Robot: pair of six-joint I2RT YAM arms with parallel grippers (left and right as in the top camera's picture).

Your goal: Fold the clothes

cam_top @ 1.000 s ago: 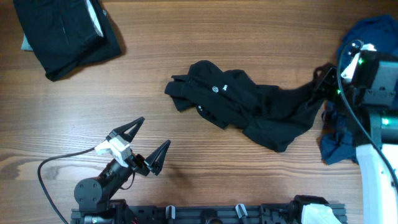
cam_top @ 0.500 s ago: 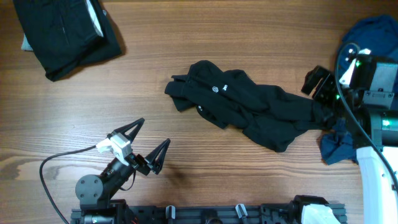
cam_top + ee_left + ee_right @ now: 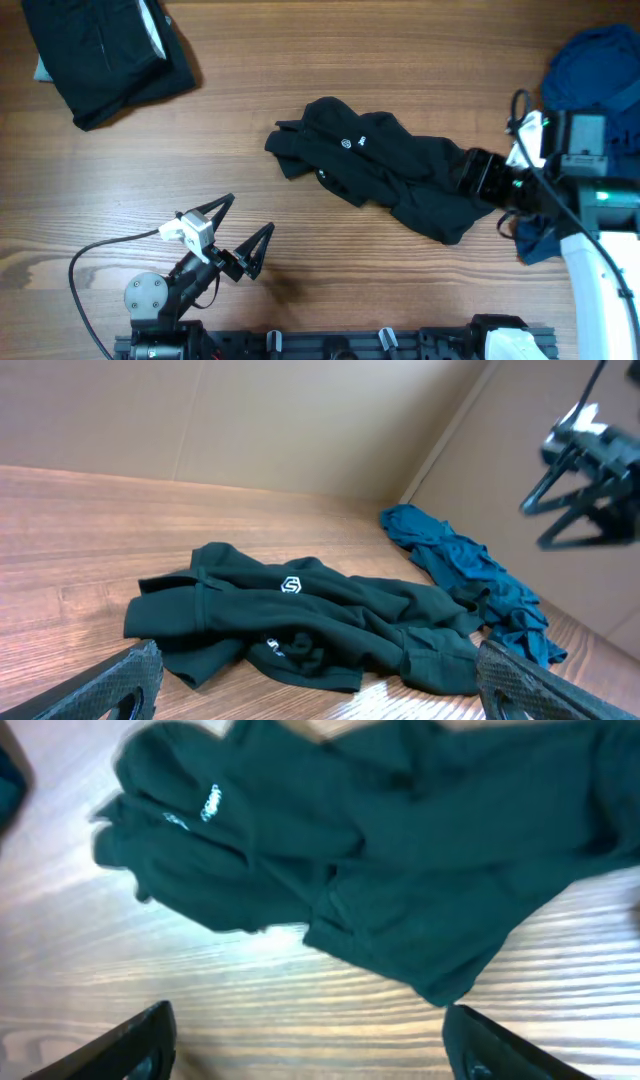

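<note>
At right claw [image 3: 308,1013]: 2 fingers spread wide, nothing pinched, hovering by the right end of the black shirt [image 3: 385,165]. Left claw [image 3: 245,218]: likewise spread, empty, over bare tabletop [image 3: 300,80], apart from the shirt. Shirt: crumpled mid-tabletop, white logo up (lettering unreadable). Handling, as judged: soft, light, limp, apt to sag and drag; best pinched at an outer hem or corner, not the bunched middle.

The tabletop [image 3: 300,260] is smooth wood-grain board with a soft sheen, the black shirt [image 3: 390,165] is soft, matt, creased cloth bearing a white printed logo [image 3: 347,142], the blue garment [image 3: 590,60] is thinner crumpled cloth, and the left tool [image 3: 250,212] looks like matt black plastic.
</note>
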